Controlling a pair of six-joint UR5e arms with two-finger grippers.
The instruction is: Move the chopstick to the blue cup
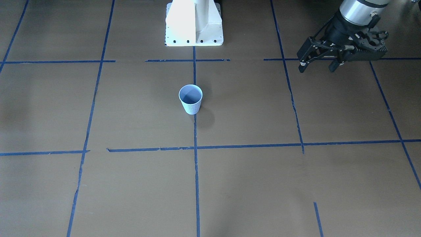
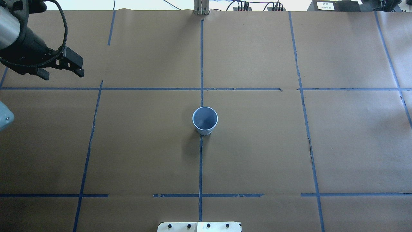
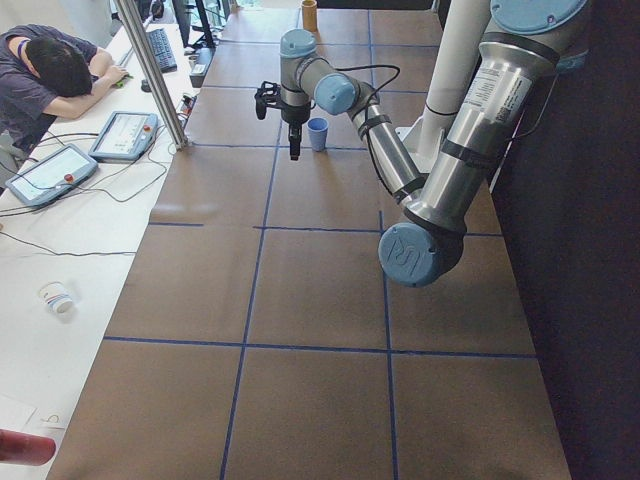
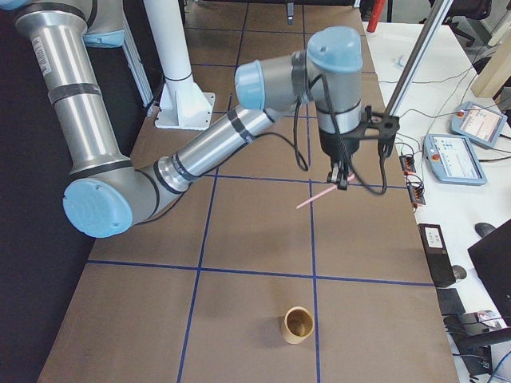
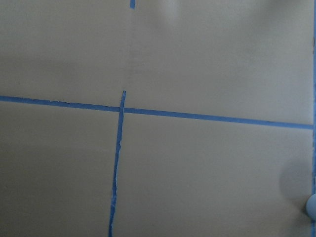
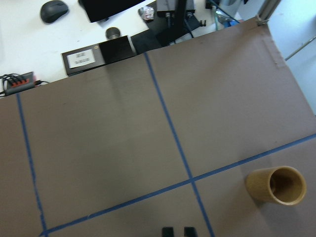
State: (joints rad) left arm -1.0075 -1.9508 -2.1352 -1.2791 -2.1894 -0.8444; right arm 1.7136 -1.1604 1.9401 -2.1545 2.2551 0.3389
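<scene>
The blue cup (image 2: pixel 205 120) stands upright at the table's middle, on the centre tape line; it also shows in the front view (image 1: pixel 190 98) and the left side view (image 3: pixel 317 133). My left gripper (image 1: pixel 317 66) is open and empty, hovering far to the cup's side; in the overhead view (image 2: pixel 61 72) it is at the far left. My right gripper (image 4: pixel 342 182) is outside both main views. In the right side view a thin pink chopstick (image 4: pixel 319 198) slants down from its tips, held above the table. Its fingertips (image 6: pixel 168 230) stand close together.
A brown cylindrical cup (image 4: pixel 299 325) stands near the table's right end, below and beside the right gripper; it also shows in the right wrist view (image 6: pixel 276 185). The robot's white base (image 1: pixel 194 26) is at the table's rear. Blue tape lines cross the brown paper. A person sits at the side desk (image 3: pixel 50 65).
</scene>
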